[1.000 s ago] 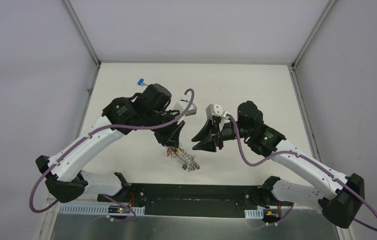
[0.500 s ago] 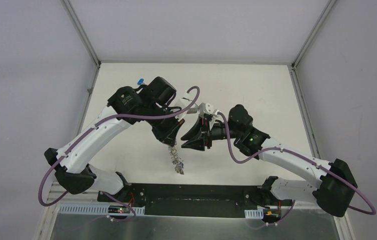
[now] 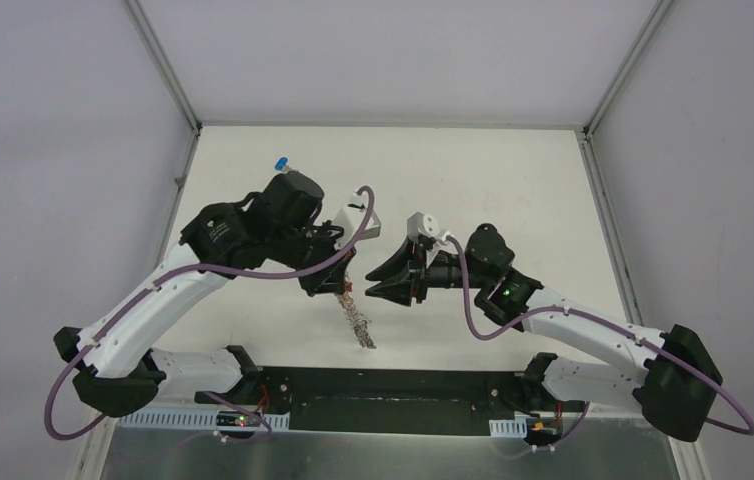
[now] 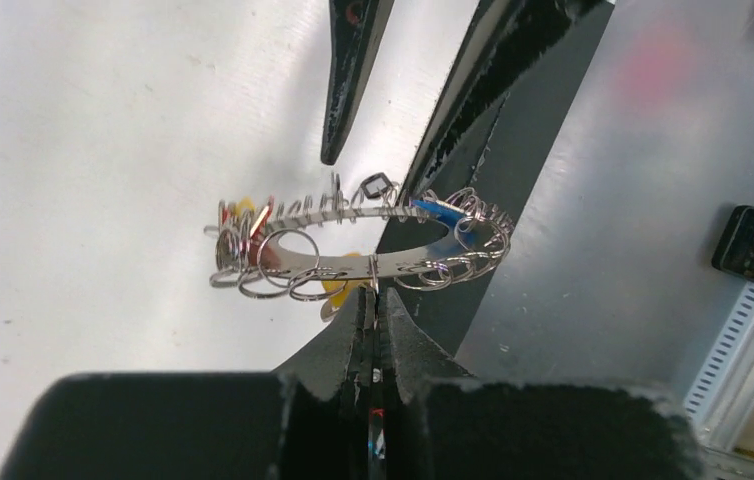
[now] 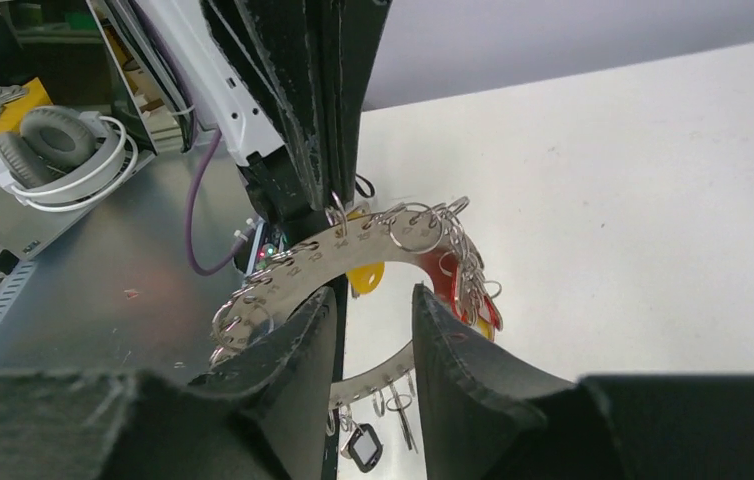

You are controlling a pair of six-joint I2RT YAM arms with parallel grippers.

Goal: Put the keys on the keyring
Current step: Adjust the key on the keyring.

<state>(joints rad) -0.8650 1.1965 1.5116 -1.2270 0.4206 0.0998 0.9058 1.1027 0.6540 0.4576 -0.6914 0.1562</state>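
L arm pose: base at near-left edge, elbow swung out left, forearm angled up twd table centre, wrist bent so fingers pointed down and slightly right.
L gripper: jaws pressed together on a small wire loop at the rim of the large grey metal keyring; wrist view showed the fingertips pinching the loop on the flat band at its near edge.
R arm pose: base at near-right, elbow far out right, forearm stretched left and low, wrist roughly level, fingers aimed at the L gripper.
R gripper: jaws apart, tips just beside the L fingertips. In the R wrist view the band's arc sat in the gap betw the two fingers; no clamping seen.
Keyring position: hung below the L gripper, off the white tabletop, trailing twd the near edge. Flat perforated band w/ many small wire loops and silver keys; red and yellow plastic heads clustered at one side, a blue one at the other.
Loose key: small blue-headed key lay on the table's far-left corner, well apart from both grippers.
Yellow loose key: couldn't tell apart from those on the ring.
Bkgd: white-and-grey headphones beyond the table edge in R wrist view.
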